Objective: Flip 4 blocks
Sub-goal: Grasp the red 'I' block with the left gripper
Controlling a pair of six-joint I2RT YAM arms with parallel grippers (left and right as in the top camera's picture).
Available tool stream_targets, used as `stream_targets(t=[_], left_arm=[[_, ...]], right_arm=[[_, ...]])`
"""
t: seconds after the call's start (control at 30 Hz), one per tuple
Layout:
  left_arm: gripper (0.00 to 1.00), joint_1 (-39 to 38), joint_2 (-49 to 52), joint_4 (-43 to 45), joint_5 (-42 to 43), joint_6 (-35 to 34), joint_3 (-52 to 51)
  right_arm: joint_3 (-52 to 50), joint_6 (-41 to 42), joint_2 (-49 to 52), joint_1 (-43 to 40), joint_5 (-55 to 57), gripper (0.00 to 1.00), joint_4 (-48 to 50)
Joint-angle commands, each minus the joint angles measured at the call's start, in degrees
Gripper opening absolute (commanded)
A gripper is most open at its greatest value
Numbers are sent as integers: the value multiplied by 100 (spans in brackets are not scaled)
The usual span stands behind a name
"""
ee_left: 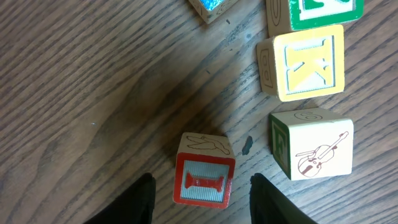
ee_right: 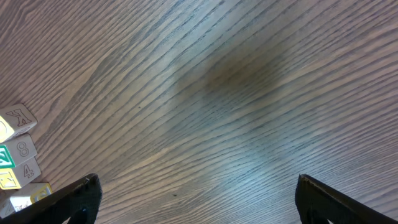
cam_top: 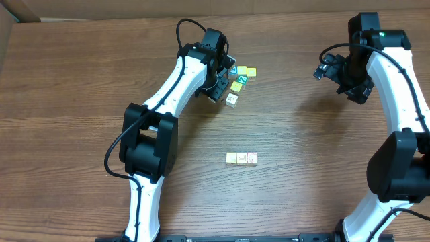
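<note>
Brown wood-grain counter (cam_top: 302,202) carries everything, and no tray, box or other container shows in any view.

A loose cluster of blocks lies toward the middle of the far edge. The left gripper (ee_left: 201,199) hangs over it, jaws partly spread on either side of a red-printed block (ee_left: 204,168), with a sliver of wood visible at each side, so nothing is held. That straddle looks like the set-up for pinching and turning this block.

Just beside it sit a violin block (ee_left: 317,152) and a yellow K block (ee_left: 308,62). A green-printed block (ee_left: 317,9) and a blue-printed block (ee_left: 211,5) lie beyond them.

A row of three blocks (cam_top: 242,158) sits touching near the counter's middle, probably set apart as finished.

The right gripper (ee_right: 196,186) stands wide over bare wood near the far right corner, likely parked out of the way.
</note>
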Motion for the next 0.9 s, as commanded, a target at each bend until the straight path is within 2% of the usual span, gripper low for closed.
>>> stream_targets(t=[0.0, 0.1, 0.37, 0.53, 0.8, 0.87], left_arm=[[40, 35, 203, 17, 0, 144, -37], [34, 35, 323, -20, -28, 146, -37], [34, 55, 374, 44, -59, 144, -35], [27, 55, 372, 22, -50, 142, -35], [27, 85, 358, -92, -24, 146, 13], [25, 103, 317, -275, -42, 144, 114]], right_arm=[[17, -42, -129, -7, -2, 100, 9], [17, -42, -129, -7, -2, 100, 9], [17, -42, -129, -7, -2, 100, 9], [17, -42, -129, -4, -2, 100, 9], [17, -42, -129, -7, -2, 100, 9], [17, -42, -129, -7, -2, 100, 9]])
